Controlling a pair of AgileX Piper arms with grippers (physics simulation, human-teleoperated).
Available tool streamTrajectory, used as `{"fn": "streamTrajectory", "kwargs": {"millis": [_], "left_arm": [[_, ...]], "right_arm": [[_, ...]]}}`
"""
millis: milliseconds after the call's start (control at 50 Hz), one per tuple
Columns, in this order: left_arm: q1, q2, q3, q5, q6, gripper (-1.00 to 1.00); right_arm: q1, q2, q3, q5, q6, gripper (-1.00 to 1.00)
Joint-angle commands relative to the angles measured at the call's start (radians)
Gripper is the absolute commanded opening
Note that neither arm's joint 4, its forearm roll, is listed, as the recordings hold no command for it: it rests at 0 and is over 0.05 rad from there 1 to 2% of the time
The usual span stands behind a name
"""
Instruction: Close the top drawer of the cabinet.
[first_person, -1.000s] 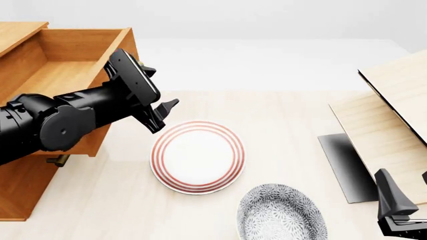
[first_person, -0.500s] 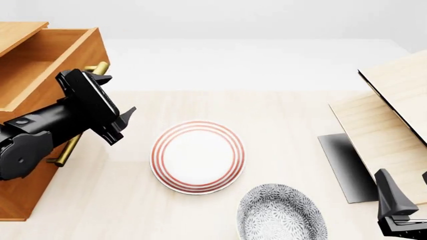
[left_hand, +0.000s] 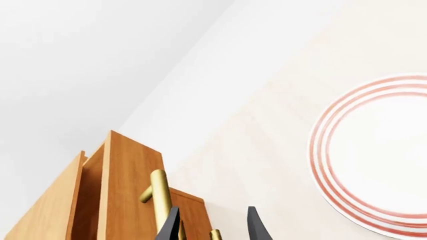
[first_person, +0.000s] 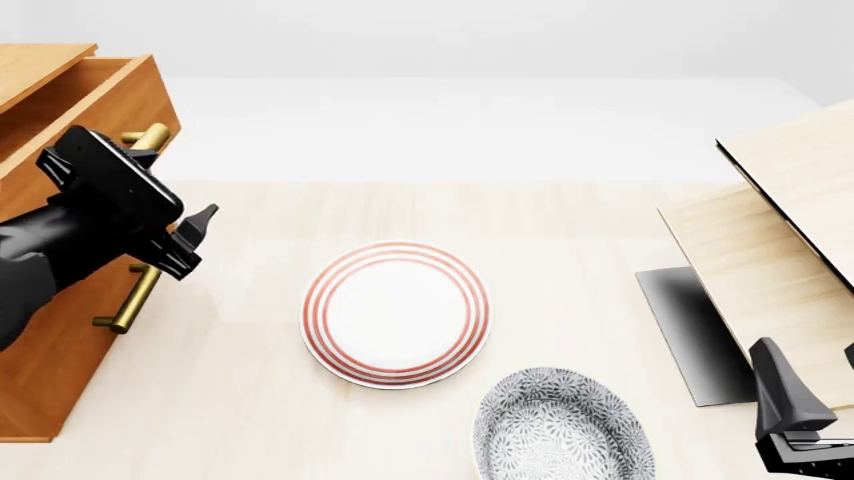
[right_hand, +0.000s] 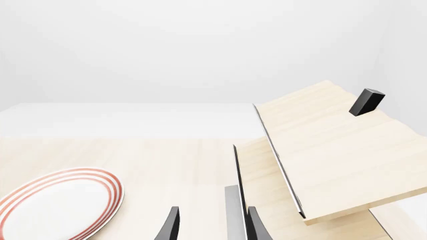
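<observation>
The orange-brown cabinet (first_person: 47, 340) stands at the table's left edge. Its top drawer (first_person: 127, 95) sticks out only a little, with a strip of plain wooden inside showing. The drawer's brass handle (first_person: 147, 137) lies right beside my left gripper's fingers. My left gripper (first_person: 194, 242) is open and empty, its fingers pointing toward the table's middle, away from the drawer. In the left wrist view the drawer front (left_hand: 130, 185) and its handle (left_hand: 159, 197) sit beside the gripper (left_hand: 210, 227). My right gripper (first_person: 814, 375) is open and empty at the front right corner.
The lower drawer's brass handle (first_person: 134, 295) shows below my left arm. A red-ringed white plate (first_person: 395, 313) lies mid-table, and a grey patterned bowl (first_person: 563, 425) lies in front of it. A pale wood structure (first_person: 774, 250) with a black panel (first_person: 694, 330) stands at the right.
My left arm has moved left, and the top drawer has slid left into the cabinet with it, from wide open to slightly out. The right arm has not moved.
</observation>
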Motion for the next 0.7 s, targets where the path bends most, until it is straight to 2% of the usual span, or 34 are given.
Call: {"fn": "streamTrajectory", "kwargs": {"millis": [20, 700], "left_arm": [[0.058, -0.006, 0.003, 0.006, -0.001, 1.0], [0.225, 0.048, -0.002, -0.051, 0.049, 1.0]], "right_arm": [[0.0, 0.001, 0.0, -0.001, 0.0, 1.0], [0.0, 0.004, 0.0, -0.004, 0.0, 1.0]]}}
